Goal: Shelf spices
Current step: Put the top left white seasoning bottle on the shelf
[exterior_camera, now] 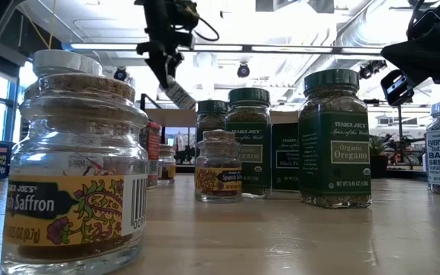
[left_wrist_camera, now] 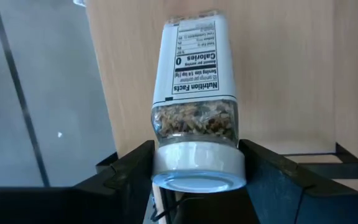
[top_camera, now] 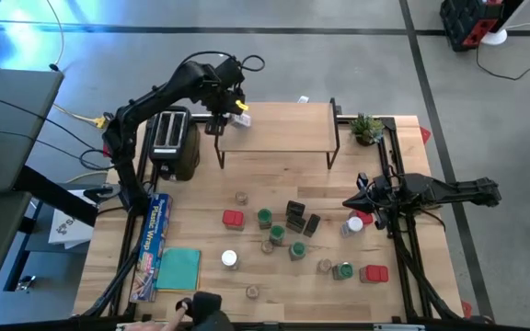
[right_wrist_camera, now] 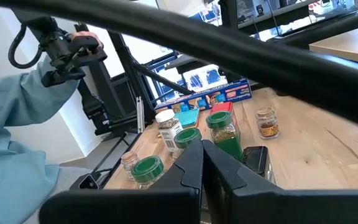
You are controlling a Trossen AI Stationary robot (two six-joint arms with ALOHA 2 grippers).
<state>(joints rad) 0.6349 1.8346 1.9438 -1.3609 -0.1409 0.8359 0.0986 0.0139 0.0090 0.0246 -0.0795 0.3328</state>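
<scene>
My left gripper (top_camera: 231,108) hangs over the left end of the shelf (top_camera: 283,129), a light wooden top on thin black legs, and is opening around a white-lidded spice jar (left_wrist_camera: 194,106). The low view shows this jar (exterior_camera: 178,94) slanting. Other spices stand on the table in front of the shelf: green-lidded jars (top_camera: 264,218), black boxes (top_camera: 294,213), red tins (top_camera: 233,219), small clear jars (top_camera: 241,198) and a white-lidded jar (top_camera: 229,260). My right gripper (top_camera: 348,202) is shut and hovers at the table's right side, near a white-lidded jar (top_camera: 355,223). My left gripper has the jar's white lid (left_wrist_camera: 197,163) between the two fingers (left_wrist_camera: 135,171), one on each side. The jar rests with its base on the shelf top. It slants down and away from the fingers, base end farthest from them.
A black toaster (top_camera: 173,138) stands just left of the shelf. A long blue foil box (top_camera: 152,241) and a teal cloth (top_camera: 179,268) lie near the left edge. A small plant (top_camera: 368,129) sits at the far right corner. A person in a blue sleeve (right_wrist_camera: 17,137) is at the near edge.
</scene>
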